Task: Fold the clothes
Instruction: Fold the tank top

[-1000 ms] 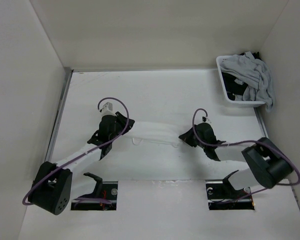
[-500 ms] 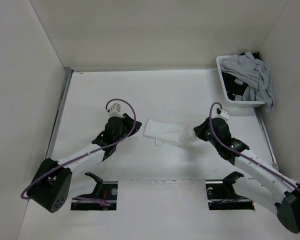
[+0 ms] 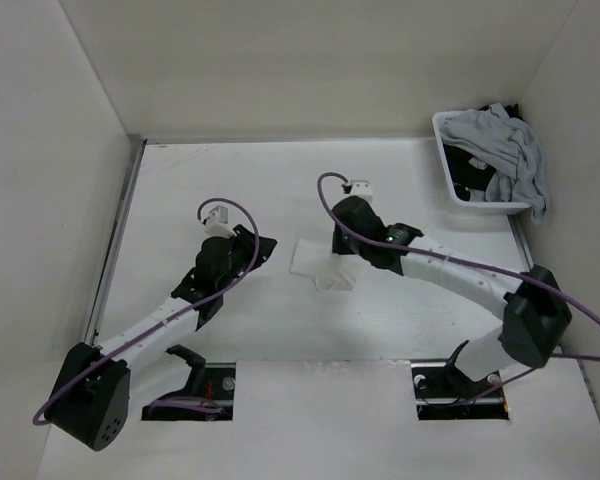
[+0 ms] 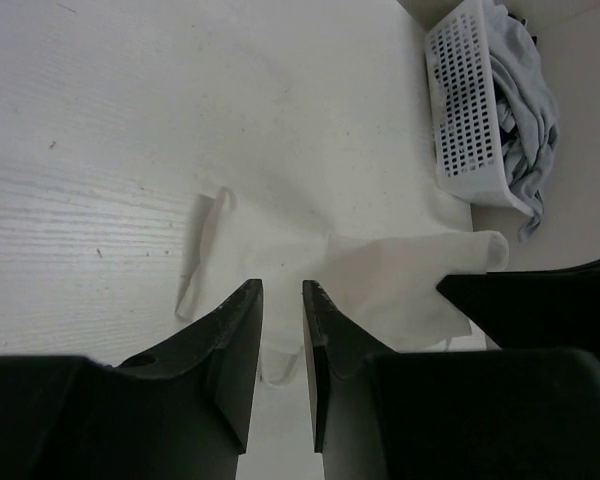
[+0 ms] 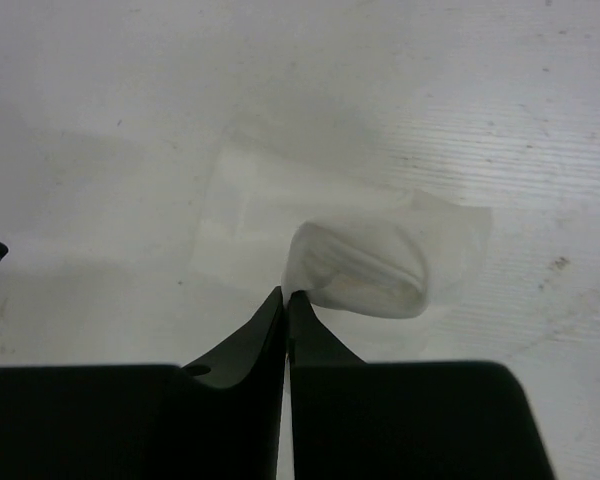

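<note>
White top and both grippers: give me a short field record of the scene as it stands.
garment: white top, partly folded, lying on the table between the two arms
right gripper: shut, pinching a raised fold of the white top
left gripper: open by a narrow gap, beside the white top, nothing seen between its fingers
basket: far right corner of the table, holding grey garments
fold status: not finished

The flat white table (image 3: 230, 180) carries a thin white fabric top (image 3: 312, 262) mid-surface — and a white perforated plastic basket (image 3: 446, 160) in its far right corner.
</note>
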Available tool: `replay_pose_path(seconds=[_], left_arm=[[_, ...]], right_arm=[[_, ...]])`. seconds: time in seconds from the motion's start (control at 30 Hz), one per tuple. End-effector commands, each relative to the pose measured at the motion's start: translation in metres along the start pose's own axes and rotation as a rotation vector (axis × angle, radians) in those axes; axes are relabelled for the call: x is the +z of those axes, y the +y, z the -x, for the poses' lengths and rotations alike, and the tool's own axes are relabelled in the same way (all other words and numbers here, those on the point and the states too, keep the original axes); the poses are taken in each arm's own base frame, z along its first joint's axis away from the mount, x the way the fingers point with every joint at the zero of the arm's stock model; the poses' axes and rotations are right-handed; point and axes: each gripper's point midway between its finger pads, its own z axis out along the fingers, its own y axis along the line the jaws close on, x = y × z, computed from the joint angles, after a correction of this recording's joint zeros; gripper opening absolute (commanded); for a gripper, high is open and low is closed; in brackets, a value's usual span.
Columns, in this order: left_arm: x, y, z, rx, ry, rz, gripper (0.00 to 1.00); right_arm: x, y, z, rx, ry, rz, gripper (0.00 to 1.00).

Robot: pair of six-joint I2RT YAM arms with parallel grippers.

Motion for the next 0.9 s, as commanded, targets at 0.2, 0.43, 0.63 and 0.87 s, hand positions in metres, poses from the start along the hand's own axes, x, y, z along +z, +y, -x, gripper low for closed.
replay_pose_path(seconds=[0.2, 0.43, 0.63, 0.87], left_arm=[[-0.009, 0.004, 0.024, -0.045, -0.052, -0.046, 0.22], [-0.012, 0.005, 0.034, -0.073, -0.071, -0.054, 0.23], [0.001, -0.032, 0.009, -0.026, -0.022, -0.111, 0.23], [0.04, -0.034, -0.038, -0.026, 0.061, -0.085, 0.2]], right_arm=[[0.048, 0.069, -0.027, -0.213, 0.138, -0.012, 0.09], [0.049, 0.101, -0.022, -0.192, 0.102, 0.041, 0.38], [0.021, 0.084, 0.0, -0.066, -0.019, 0.132, 0.33], [0.046, 0.077, -0.007, 0.116, -0.033, 0.389, 0.02]])
